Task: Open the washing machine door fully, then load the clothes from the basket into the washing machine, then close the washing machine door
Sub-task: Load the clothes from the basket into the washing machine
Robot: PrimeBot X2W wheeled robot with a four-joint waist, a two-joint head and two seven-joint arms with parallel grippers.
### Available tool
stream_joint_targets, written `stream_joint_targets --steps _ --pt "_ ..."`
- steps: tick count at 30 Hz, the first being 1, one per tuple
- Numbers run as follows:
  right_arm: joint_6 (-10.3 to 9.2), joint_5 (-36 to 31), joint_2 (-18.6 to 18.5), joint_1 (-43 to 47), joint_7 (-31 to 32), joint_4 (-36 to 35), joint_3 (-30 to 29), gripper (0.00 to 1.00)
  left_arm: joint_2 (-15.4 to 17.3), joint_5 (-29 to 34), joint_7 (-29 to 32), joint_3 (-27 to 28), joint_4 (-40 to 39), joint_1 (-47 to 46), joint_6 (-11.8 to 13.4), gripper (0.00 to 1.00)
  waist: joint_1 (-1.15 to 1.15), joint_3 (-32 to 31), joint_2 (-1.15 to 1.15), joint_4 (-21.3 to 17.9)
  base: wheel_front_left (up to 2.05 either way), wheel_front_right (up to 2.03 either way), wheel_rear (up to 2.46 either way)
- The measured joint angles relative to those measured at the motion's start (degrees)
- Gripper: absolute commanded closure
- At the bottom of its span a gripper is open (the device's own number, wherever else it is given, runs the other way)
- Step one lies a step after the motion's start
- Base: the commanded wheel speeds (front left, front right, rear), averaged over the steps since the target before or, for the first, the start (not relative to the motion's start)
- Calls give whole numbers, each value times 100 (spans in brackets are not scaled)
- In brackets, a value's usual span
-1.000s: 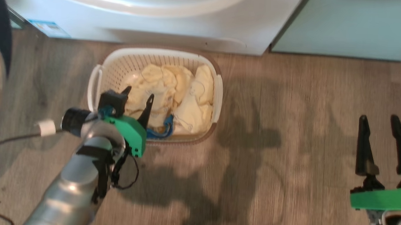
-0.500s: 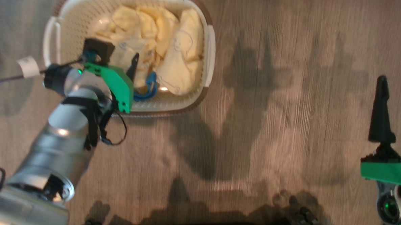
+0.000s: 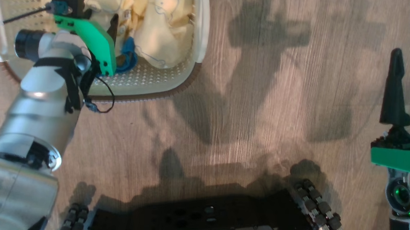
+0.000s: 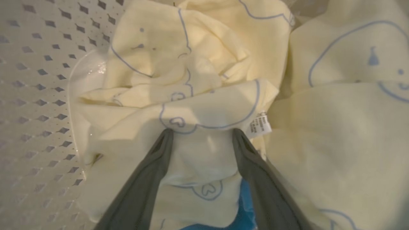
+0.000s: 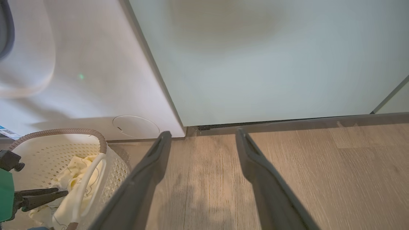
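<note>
Here, the clothes lie heaped in the basket, pale yellow folds with thin blue bear faces, filling the side away from the bare perforated wall. A small white care label sticks out from one fold, and a bit of blue fabric shows low in the pile. Your left gripper is down inside the basket with its two dark fingers spread wide; a hump of cloth sits between them and the tips meet the fabric, but nothing is clamped.

In the head view, the basket sits at the upper left on the wooden floor, its brown rim towards the robot's dark base.

Your right gripper hangs well apart from the basket, over bare floor, fingers likewise spread and empty. Beyond it you see the washing machine with its round service flap low on the white front, just behind the basket, and the pale mint cabinet panel right beside it.
</note>
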Motion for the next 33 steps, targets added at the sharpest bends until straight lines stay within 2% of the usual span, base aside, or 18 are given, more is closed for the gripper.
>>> stream_joint_targets --steps 17,18,19,20,21,33 --pt "0 347 -1 -121 -1 -55 315 0 460 -148 316 -168 271 -621 0 0 -1 566 0 -528 0 0 0" --pt "0 353 -1 -137 0 -53 337 0 467 -147 335 -171 275 -628 2 14 -1 573 1 -543 0 0 0" --pt "0 354 -1 -144 -1 -53 346 0 475 -147 360 -172 274 -628 4 51 -1 578 1 -553 0 0 0" --pt "0 354 -1 -143 -1 -52 347 0 476 -147 361 -172 274 -632 10 72 -1 580 1 -556 0 0 0" --pt "0 354 -1 -143 -1 -51 347 0 476 -148 361 -172 274 -636 12 100 -1 580 1 -556 0 0 0" --pt "0 350 -1 -144 -1 -52 177 0 327 -225 286 -320 358 -575 138 100 0 444 0 -377 0 0 0"
